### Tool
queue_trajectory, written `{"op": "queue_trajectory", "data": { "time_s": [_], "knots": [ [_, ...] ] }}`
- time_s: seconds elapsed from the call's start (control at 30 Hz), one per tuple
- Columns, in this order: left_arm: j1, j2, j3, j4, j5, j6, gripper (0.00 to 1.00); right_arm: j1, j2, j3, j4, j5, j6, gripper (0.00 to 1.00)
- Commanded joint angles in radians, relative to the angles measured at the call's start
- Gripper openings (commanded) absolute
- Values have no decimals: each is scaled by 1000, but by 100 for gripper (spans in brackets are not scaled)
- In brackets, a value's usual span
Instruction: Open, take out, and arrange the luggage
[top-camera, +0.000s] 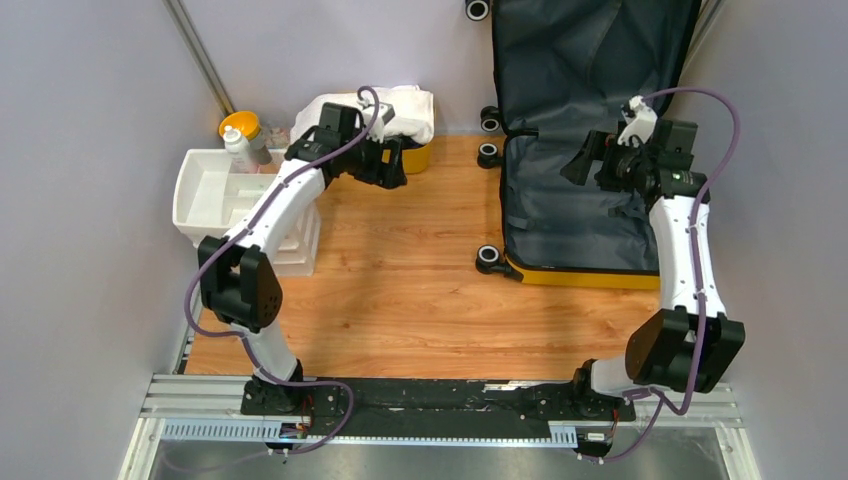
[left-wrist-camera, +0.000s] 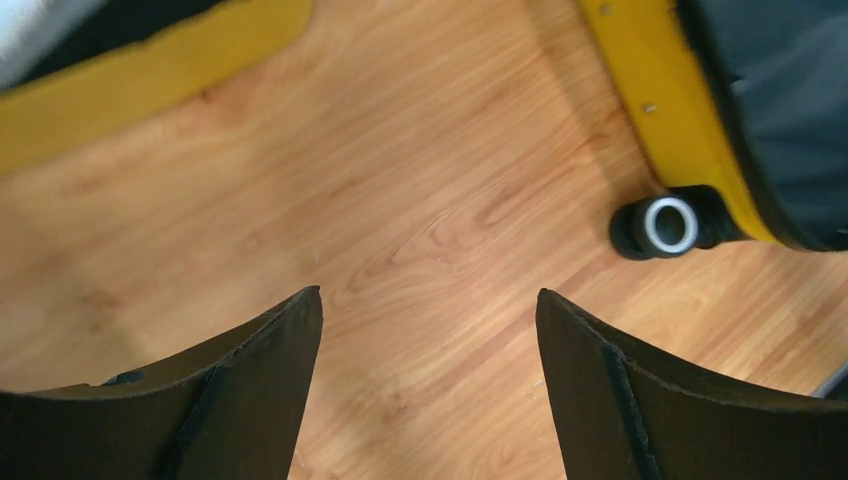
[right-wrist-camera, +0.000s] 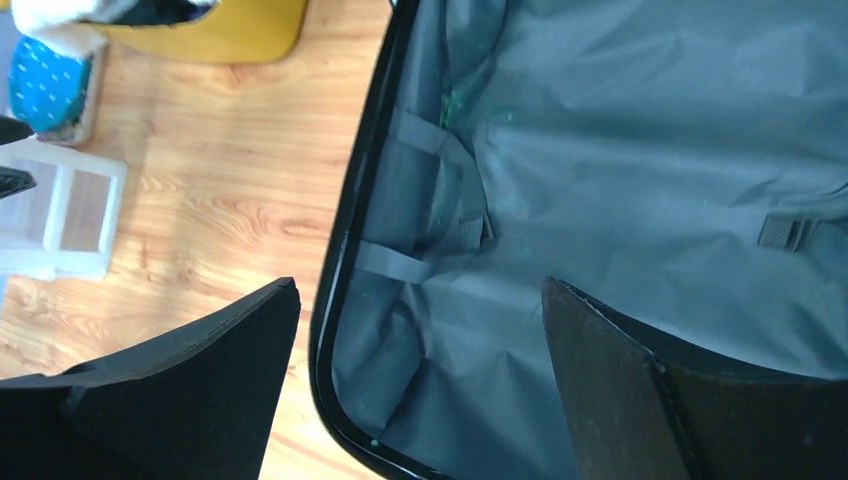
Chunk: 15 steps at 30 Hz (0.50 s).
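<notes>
plainly open yellow luggage (top-camera: 585, 215), dark grey lining, black wheels

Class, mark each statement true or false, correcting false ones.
1. The large yellow hard-shell suitcase lies open. True.
2. The right claw is shut. False: it is open, empty, above the dark grey fabric lining.
3. The white compartmented plastic organiser stands left of the suitcase. True.
4. The left claw hangs inside the suitcase. False: it is open over the wooden table.
</notes>
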<state>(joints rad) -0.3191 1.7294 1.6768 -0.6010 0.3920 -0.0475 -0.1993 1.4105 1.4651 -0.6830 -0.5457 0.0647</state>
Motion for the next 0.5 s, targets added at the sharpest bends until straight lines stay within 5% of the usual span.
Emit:
{"op": "queue_trajectory", "data": {
  "time_s": [0.0, 0.47],
  "knots": [
    [9, 73, -34, -2, -141, -121, 86, 47, 22, -54, 7, 52, -62, 95],
    [-29, 187, -19, -19, -305, -75, 88, 271, 93, -101, 34, 151, -169, 96]
  ]
}}
